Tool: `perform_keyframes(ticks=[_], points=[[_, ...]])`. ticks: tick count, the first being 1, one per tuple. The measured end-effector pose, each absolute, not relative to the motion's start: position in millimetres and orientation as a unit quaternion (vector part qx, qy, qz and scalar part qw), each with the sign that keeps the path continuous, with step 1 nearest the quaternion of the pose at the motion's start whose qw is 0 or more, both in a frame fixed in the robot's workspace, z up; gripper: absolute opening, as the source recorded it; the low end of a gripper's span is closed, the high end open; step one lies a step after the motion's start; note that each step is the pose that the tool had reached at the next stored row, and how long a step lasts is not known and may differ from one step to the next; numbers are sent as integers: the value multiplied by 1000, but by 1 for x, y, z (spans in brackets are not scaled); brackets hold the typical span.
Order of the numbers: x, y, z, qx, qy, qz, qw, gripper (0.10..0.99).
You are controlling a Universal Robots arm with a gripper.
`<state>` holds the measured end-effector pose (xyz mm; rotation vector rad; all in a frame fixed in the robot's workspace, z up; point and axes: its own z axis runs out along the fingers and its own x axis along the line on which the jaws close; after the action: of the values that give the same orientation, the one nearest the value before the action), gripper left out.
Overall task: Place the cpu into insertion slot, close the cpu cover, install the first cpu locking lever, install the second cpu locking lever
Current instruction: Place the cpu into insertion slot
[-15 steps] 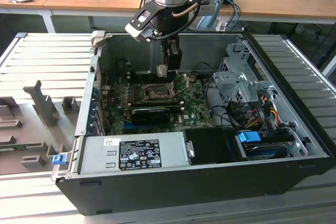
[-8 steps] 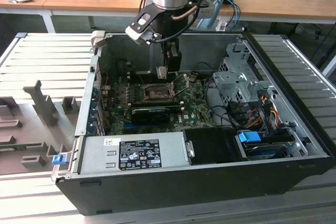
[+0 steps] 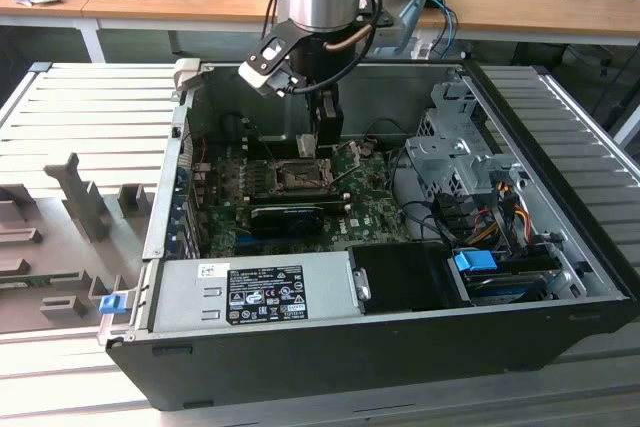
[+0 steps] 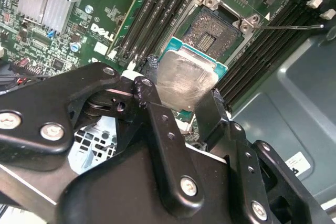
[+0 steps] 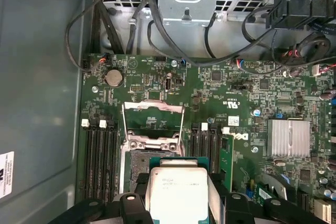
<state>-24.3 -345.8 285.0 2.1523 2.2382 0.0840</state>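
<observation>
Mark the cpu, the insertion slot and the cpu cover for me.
cpu (image 5: pixel 176 195): first wrist view, metal top.
insertion slot (image 4: pixel 214 31): second wrist view, dark recess.
cpu cover (image 5: pixel 152 106): first wrist view, frame bar.

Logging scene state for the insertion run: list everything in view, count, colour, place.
chip: 1, silver, in the gripper, close to the socket
socket: 1, dark, silvery rim, on the board, empty
cover: 1, silvery, raised open at the socket
board: 1, green, inside the case
case: 1, black, open
power supply: 1, grey, in the case
heat sink: 1, silver, on the board
coin battery: 1, silver, on the board
gripper: 1, black, shut on the chip
</observation>
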Motion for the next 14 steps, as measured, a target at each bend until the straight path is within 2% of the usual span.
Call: perform_keyframes(ticks=[14], points=[[-28, -344, 271, 693, 720, 27, 18, 529]])
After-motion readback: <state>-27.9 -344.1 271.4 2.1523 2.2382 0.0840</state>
